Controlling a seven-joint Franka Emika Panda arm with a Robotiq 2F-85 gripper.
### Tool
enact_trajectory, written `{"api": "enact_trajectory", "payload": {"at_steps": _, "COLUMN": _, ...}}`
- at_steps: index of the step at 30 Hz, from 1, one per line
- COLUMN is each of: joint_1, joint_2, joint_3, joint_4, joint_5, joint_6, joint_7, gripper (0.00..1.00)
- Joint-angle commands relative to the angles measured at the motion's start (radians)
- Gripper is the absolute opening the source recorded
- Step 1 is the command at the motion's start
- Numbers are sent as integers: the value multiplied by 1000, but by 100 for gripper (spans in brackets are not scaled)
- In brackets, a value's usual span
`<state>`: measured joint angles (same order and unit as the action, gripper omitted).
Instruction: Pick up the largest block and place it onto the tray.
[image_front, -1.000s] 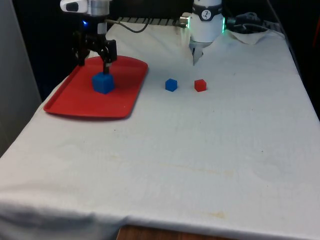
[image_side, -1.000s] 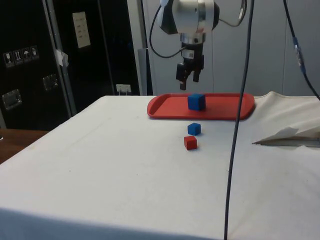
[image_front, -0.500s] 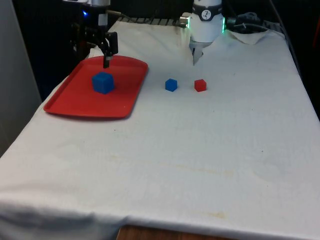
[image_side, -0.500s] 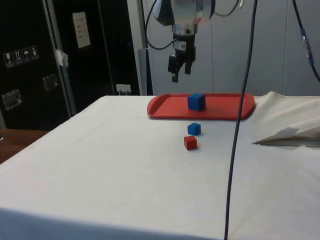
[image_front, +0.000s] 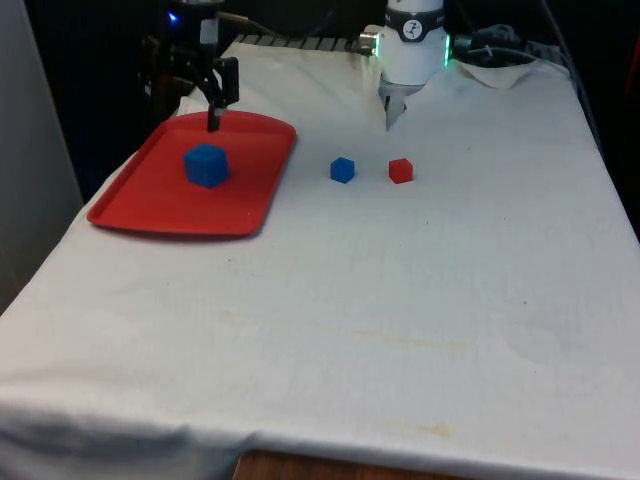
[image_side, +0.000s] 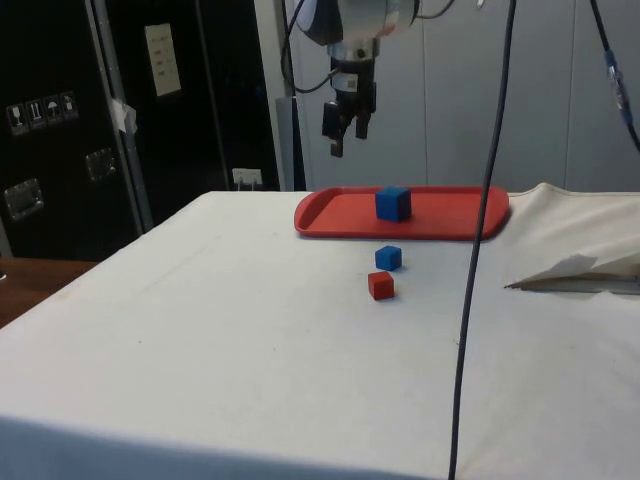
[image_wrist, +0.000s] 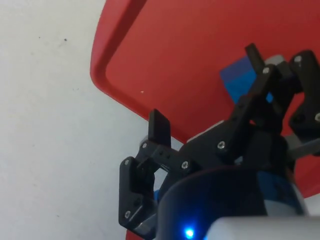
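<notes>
The largest block, a blue cube (image_front: 206, 165), rests on the red tray (image_front: 150, 205) at the front view's left. My gripper (image_front: 185, 112) hangs open and empty above the tray's near part, well clear of the cube. In the side view the gripper (image_side: 345, 140) is high above and beside the cube (image_side: 393, 203) on the tray (image_side: 340, 215). The wrist view has the spread fingers (image_wrist: 160, 125) over the tray (image_wrist: 165, 50), with the cube (image_wrist: 240, 80) partly hidden behind one finger.
A small blue cube (image_front: 343, 169) and a small red cube (image_front: 401, 170) lie on the white cloth beside the tray. The robot base (image_front: 413, 50) stands behind them. A cable (image_side: 480, 250) hangs in the side view's foreground. Crumpled cloth (image_front: 500, 70) lies at the far right.
The open gripper has risen and moved away from the blue cube towards the tray's near edge. The cube stays put on the tray.
</notes>
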<state>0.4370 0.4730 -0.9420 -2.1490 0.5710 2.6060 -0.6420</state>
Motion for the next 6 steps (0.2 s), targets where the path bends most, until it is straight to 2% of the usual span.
{"api": "enact_trajectory", "payload": {"at_steps": 1, "joint_1": 18, "joint_2": 6, "joint_3": -17, "joint_4": 4, "joint_5": -29, "joint_6": -13, "joint_7": 27, "gripper": 100}}
{"api": "enact_trajectory", "payload": {"at_steps": 6, "joint_1": 4, "joint_2": -1, "joint_3": -3, "joint_4": 6, "joint_5": -27, "joint_6": -1, "joint_7": 24, "gripper": 100}}
